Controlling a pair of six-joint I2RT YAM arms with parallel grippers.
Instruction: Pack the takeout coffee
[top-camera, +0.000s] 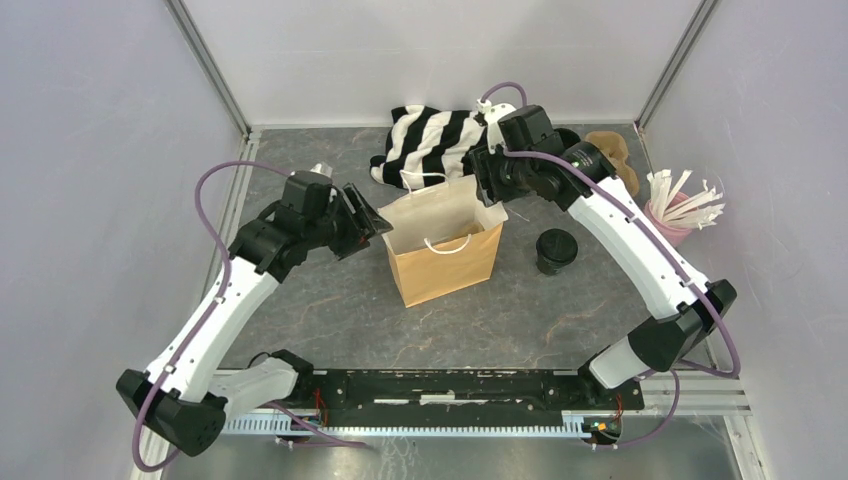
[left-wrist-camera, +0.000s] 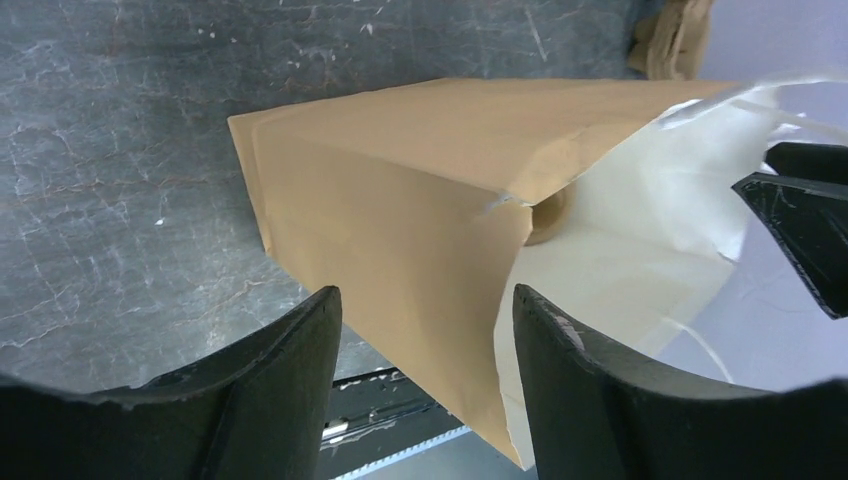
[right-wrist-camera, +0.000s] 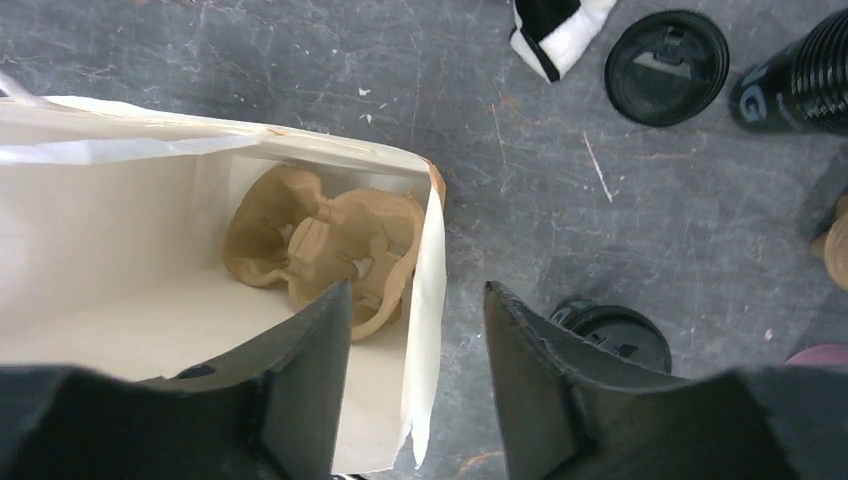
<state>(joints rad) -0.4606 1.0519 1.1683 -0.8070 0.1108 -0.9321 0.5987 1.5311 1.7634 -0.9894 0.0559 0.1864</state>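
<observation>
Item: coffee cup (top-camera: 556, 250), lidded, upright on desk (top-camera: 330, 320) just right of paper bag (top-camera: 445, 262). I judge it light, crushable, spill-prone; take mid-wall. Left gripper (left-wrist-camera: 425, 295), right gripper (right-wrist-camera: 418, 290): open, empty.

paper bag (top-camera: 445, 262) mouth open upward; left claw (top-camera: 372, 222), right claw (top-camera: 489, 186) flank rim; cup carrier (right-wrist-camera: 320, 245) lies inside on floor.

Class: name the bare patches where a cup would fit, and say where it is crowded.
Bare: the strip between the brown paper bag and the arm bases, and the stretch left of the bag by the left arm. Crowded: behind and right of the bag, with striped cloth, lidded cup and stirrer pot.
</observation>
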